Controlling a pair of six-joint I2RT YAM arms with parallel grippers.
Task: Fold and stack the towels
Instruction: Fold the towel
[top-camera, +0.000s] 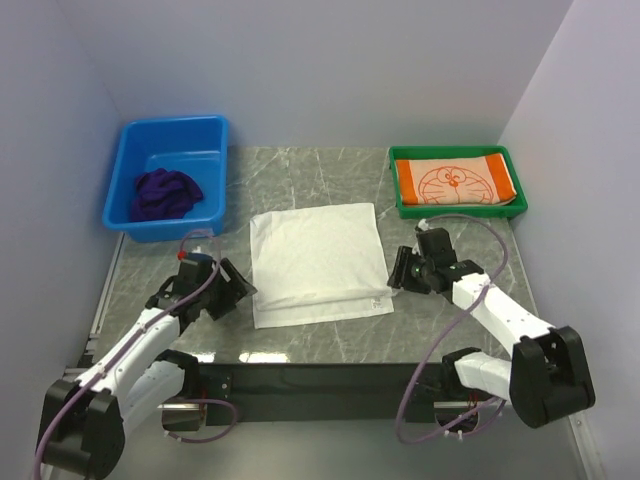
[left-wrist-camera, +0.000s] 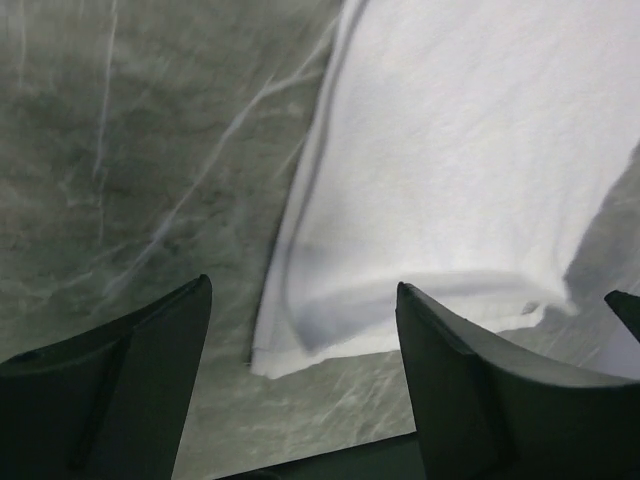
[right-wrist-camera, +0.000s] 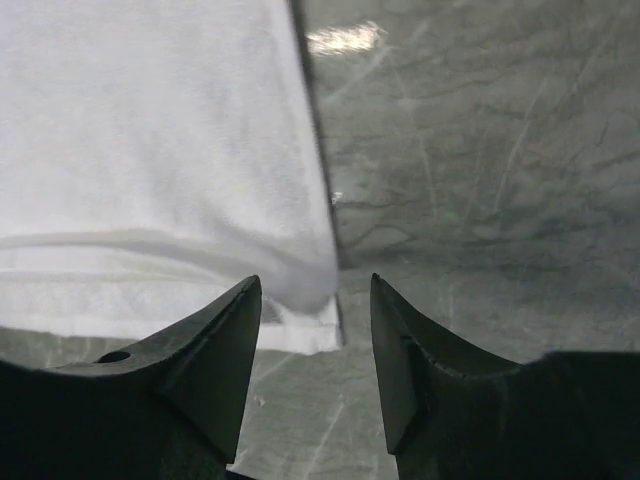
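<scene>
The white towel (top-camera: 318, 262) lies mid-worktop (top-camera: 330, 170), well apart from the purple towel (top-camera: 165, 193) in the blue bin (top-camera: 215, 130) and the orange Doraemon towel (top-camera: 455, 182) in the green tray (top-camera: 450, 152). The left pincer (top-camera: 238, 290) and the right pincer (top-camera: 398, 270) gape empty at its near corners. Staggered layers show along its near edge, so pinching only one could drag the fold apart or skew it. Its long axis runs left-right, the right end slightly farther back.

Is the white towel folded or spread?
Folded once: on the white towel, an upper layer ends short of the lower one's near edge.
</scene>
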